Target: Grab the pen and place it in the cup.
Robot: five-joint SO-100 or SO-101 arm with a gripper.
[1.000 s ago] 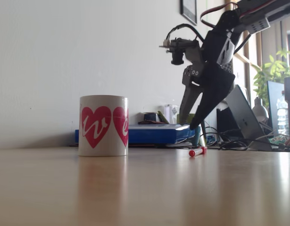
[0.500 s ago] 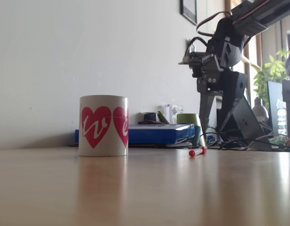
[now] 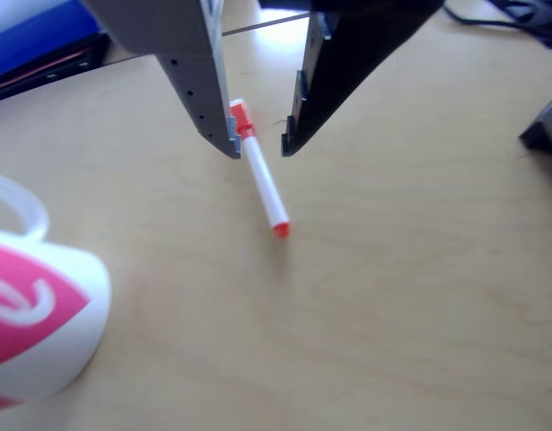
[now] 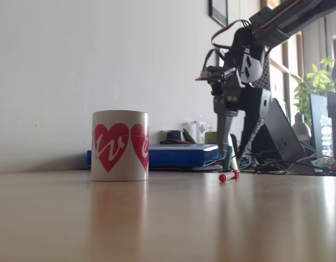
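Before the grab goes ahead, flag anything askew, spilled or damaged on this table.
Nothing stands out. The pen lies flat and whole on the table, the mug stands upright with no spill, and the open gripper hangs over the pen's capped end.

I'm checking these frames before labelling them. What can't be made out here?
- Inside of the cup: hidden in the fixed view by its own wall; in the other view the cup is cut off by the left edge.
- Pen cap end: partly covered in the other view by a finger of the open gripper.
- Pen markings: too small in the fixed view.
- Gripper height above the table: unclear.
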